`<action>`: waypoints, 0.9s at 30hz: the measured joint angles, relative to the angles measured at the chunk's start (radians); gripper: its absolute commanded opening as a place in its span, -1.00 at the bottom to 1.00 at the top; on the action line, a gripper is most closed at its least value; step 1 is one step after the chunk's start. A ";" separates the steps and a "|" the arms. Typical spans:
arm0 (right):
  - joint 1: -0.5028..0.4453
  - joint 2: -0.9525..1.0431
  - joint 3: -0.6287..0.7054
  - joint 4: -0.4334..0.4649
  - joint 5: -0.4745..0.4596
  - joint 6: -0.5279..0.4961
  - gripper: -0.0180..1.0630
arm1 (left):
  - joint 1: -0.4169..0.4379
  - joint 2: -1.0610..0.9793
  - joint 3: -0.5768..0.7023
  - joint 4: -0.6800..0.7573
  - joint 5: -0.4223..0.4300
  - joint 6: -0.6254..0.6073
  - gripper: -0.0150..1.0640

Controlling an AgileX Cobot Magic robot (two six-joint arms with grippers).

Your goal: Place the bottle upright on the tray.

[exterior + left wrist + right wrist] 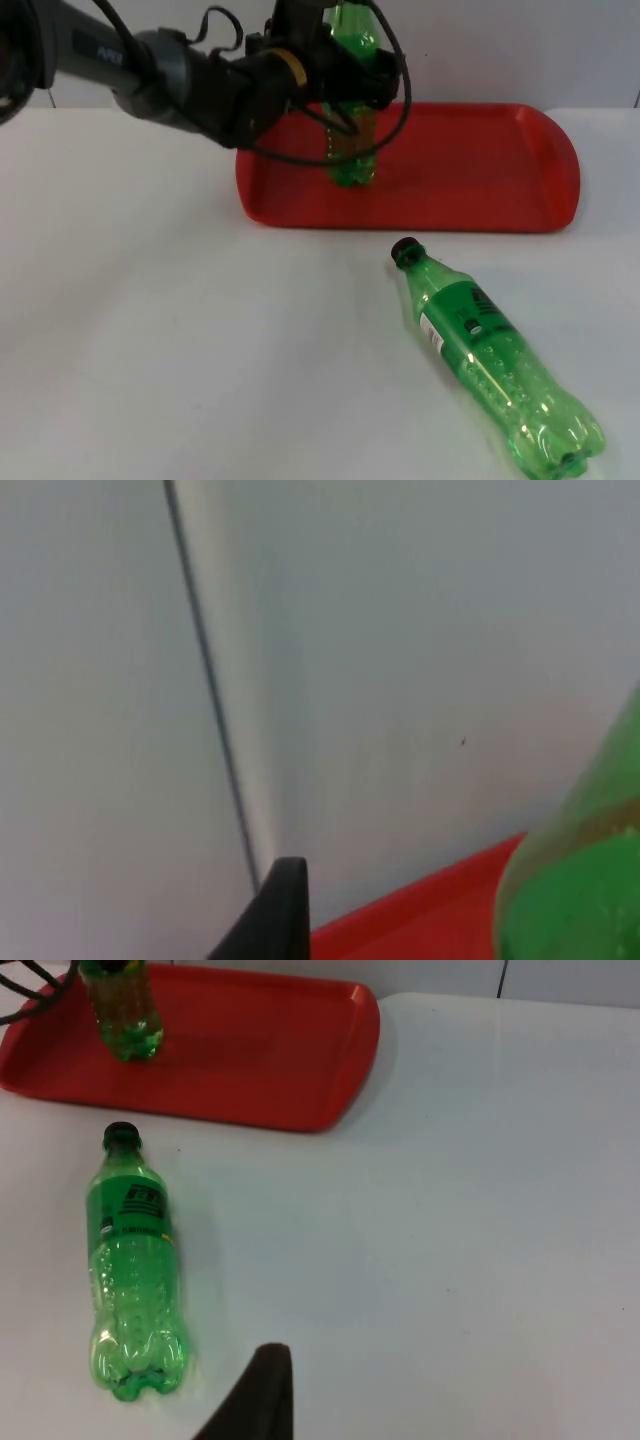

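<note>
One green bottle (352, 165) stands upright on the left part of the red tray (480, 160). My left gripper (345, 95) is at the bottle's middle, reaching in from the left. In the left wrist view the bottle (580, 880) stands apart from the black fingertip (280, 910), with tray (420, 915) showing in the gap, so the gripper looks open. A second green bottle (485, 350) with a black cap lies on its side on the table in front of the tray. My right gripper (265, 1390) hovers over the table near the lying bottle's (135, 1260) base.
The tray's right half (260, 1050) is bare. The grey partition wall (420, 630) rises right behind the tray. Open white table (150, 330) spreads to the left and front.
</note>
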 measured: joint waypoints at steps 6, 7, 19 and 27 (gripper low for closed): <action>0.000 0.000 0.000 0.000 0.000 0.000 0.98 | 0.000 -0.042 0.000 0.000 0.190 -0.026 0.90; 0.000 0.000 0.000 0.000 0.000 0.000 0.98 | 0.000 -0.047 0.000 0.000 0.219 -0.031 0.90; 0.000 0.000 0.000 0.000 0.000 0.000 0.98 | 0.000 -0.094 0.000 0.000 0.427 -0.074 0.90; 0.000 0.000 0.000 0.000 0.000 0.000 0.98 | 0.000 -0.117 0.000 -0.002 0.541 -0.078 0.90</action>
